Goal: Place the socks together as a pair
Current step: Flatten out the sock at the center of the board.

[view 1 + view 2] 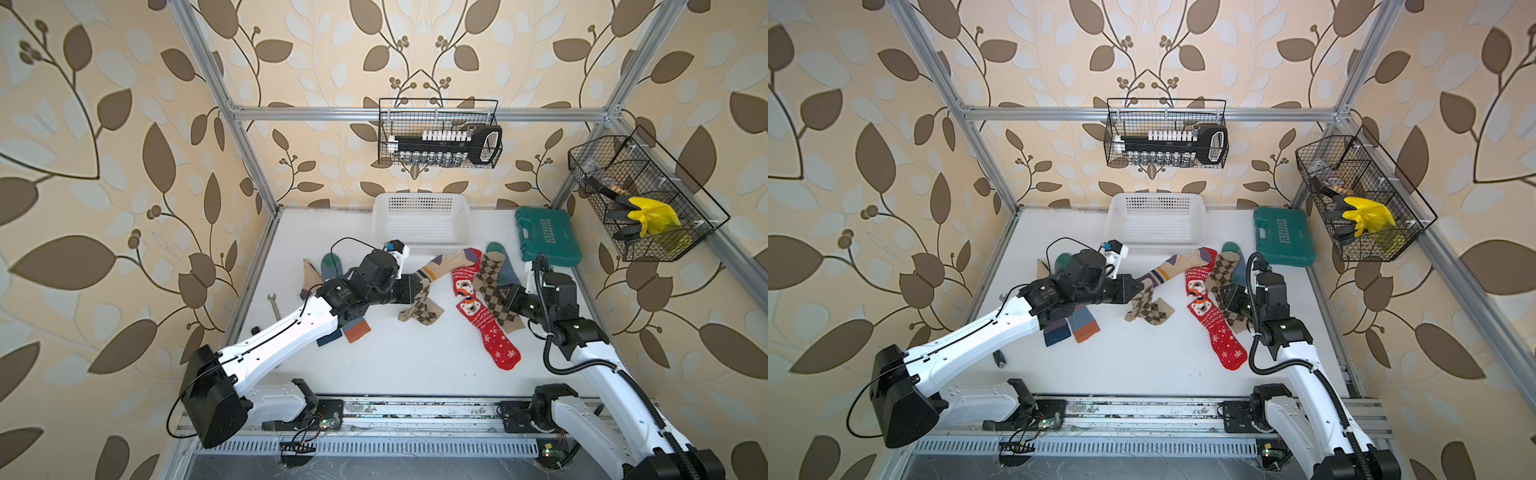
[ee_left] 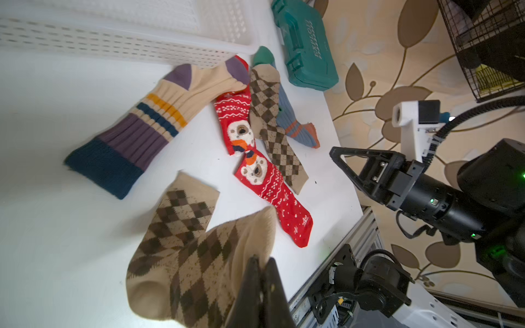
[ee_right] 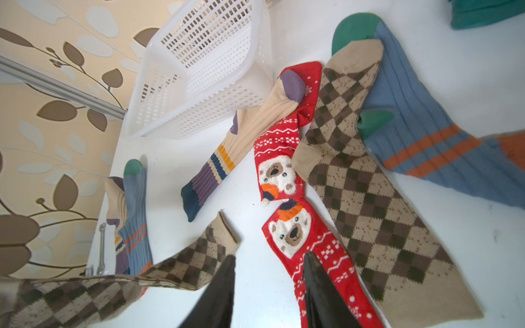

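Note:
My left gripper [image 2: 262, 262] is shut on the toe end of a brown argyle sock [image 2: 181, 255], which hangs from it onto the table in both top views [image 1: 422, 309] [image 1: 1148, 309]. The matching argyle sock [image 3: 363, 198] lies flat at the right, over a blue-grey sock [image 3: 426, 136]. Two red socks [image 1: 496, 336] [image 1: 464, 277] lie end to end beside it. A cream striped sock [image 1: 438, 266] lies in front of the basket. My right gripper [image 3: 270, 257] is open above the lower red sock's edge, with that edge and bare table between its fingers.
A white basket [image 1: 419, 224] stands at the back, with a green tool case [image 1: 546, 235] at the back right. Another blue-grey sock [image 1: 330, 266] and a striped one [image 1: 309, 278] lie under my left arm. A wrench [image 1: 274, 305] lies at the left edge. A yellow glove [image 1: 648, 216] sits in a wall basket.

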